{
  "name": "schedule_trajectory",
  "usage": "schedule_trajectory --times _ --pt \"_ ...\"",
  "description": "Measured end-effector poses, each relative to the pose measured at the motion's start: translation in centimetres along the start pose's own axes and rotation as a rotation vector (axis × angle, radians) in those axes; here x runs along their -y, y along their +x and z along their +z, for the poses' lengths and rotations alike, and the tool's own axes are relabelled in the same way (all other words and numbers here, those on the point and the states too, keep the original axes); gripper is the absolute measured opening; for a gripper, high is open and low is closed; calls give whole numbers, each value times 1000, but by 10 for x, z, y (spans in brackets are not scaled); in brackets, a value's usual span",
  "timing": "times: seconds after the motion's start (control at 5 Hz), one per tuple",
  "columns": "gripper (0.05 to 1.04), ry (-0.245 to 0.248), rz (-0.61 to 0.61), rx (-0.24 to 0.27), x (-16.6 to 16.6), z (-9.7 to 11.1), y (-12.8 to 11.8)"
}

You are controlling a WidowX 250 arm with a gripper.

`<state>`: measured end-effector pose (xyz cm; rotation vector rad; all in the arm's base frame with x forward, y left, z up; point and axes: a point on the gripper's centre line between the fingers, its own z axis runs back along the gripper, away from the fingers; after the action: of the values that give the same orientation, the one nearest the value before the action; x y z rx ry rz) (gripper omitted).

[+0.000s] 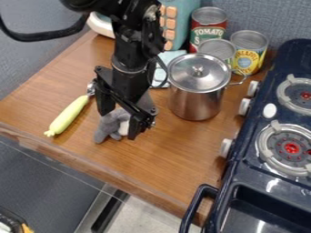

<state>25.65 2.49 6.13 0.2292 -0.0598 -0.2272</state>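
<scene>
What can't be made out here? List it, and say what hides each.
All in the camera view:
Part of the grey plush toy: behind the gripper.
Whether the jaws touch the toy: the gripper's own parts block it.
Inside of the metal pot: covered by its lid.
Lower part of the can right behind the pot: hidden by the pot.
Stove's right side: cut off by the edge.

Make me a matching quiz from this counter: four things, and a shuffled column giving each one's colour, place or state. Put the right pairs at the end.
1. Plush toy
2. Metal pot
3. Stove
4. Long, slim item

A. Dark blue
B. Pale yellow-green
C. Right at the end effector
D. Lid on

Right pairs: 1-C, 2-D, 3-A, 4-B
</scene>
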Motion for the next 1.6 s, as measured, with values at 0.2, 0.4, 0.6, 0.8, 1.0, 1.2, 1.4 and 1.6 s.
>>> schedule_trajectory --times 0.2,0.4,0.6,0.8,1.0,1.2,1.4,1.6 --pt "1000 -6 -6 -20 2 -5 -2" --pt "1000 -6 -4 -20 2 -5 -2" --pt "1000 -4 -5 -20 2 -5 -2" --pt "1000 -6 -4 -20 2 -5 -2" --pt "1000 -6 -4 -20 2 -5 -2" --pt "1000 -6 -4 -20 2 -5 -2" --pt "1001 -6 -4 -20 2 -5 -2" --pt "1000 -6 -4 -20 2 -5 -2"
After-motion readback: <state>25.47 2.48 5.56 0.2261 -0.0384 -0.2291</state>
